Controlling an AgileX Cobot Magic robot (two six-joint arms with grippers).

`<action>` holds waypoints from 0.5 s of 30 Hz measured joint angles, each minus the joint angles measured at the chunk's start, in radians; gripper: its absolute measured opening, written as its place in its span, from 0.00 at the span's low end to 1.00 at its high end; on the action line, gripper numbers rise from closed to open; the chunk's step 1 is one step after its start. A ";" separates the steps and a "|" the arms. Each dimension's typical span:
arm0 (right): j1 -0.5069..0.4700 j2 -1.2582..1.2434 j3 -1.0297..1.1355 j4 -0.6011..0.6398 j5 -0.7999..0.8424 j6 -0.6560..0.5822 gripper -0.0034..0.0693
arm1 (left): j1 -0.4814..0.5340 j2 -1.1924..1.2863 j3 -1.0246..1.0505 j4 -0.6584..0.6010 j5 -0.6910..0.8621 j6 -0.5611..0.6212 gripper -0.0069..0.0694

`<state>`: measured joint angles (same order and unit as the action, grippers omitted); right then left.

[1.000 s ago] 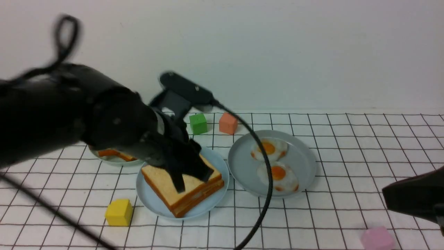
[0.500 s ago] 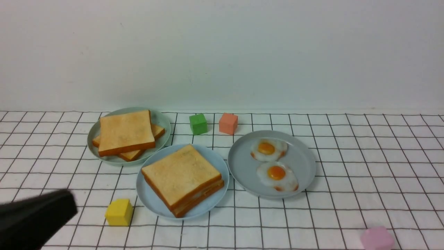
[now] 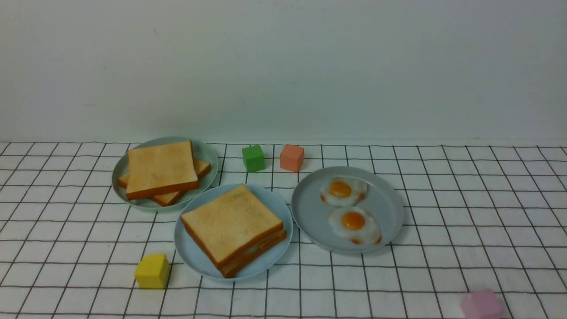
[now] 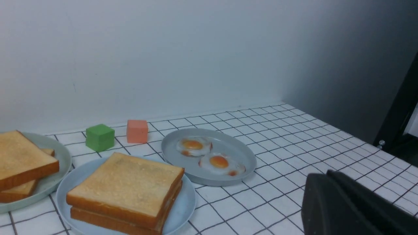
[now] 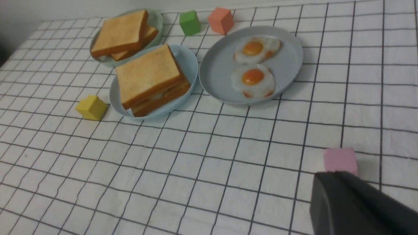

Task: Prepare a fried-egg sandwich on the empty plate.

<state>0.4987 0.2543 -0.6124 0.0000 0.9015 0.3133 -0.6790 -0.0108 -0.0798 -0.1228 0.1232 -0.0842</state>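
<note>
At the far left of the front view sits the grey-green plate (image 3: 207,156) with its plain toast stack (image 3: 161,173), untouched by any egg. Below it, near the table's front, lies a yellow cube (image 3: 152,270) just beside the empty plate (image 3: 190,250), which now carries the fried-egg sandwich (image 3: 232,228); a pale sliver between the two slices looks like the egg's white, so the build appears complete. Behind stand a green cube (image 3: 253,158) and a salmon cube (image 3: 291,157). Further right the grey-blue plate (image 3: 310,212) holds two spare fried eggs (image 3: 352,210), and a pink cube (image 3: 481,304) sits at the front right.

Neither arm shows in the front view. The left gripper (image 4: 352,209) and the right gripper (image 5: 356,209) each appear only as a dark clenched tip in their own wrist views, holding nothing.

The top slice sits slightly askew over the lower one; a nudge from a returning arm could slide it off, and the right gripper hangs well clear of the pink cube
</note>
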 joint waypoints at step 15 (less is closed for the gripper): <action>-0.121 -0.033 0.149 -0.047 -0.120 -0.024 0.04 | 0.000 0.000 0.002 0.000 0.072 -0.001 0.07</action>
<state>0.3775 0.2211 -0.4639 -0.0474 0.7813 0.2893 -0.6790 -0.0108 -0.0779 -0.1228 0.1950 -0.0853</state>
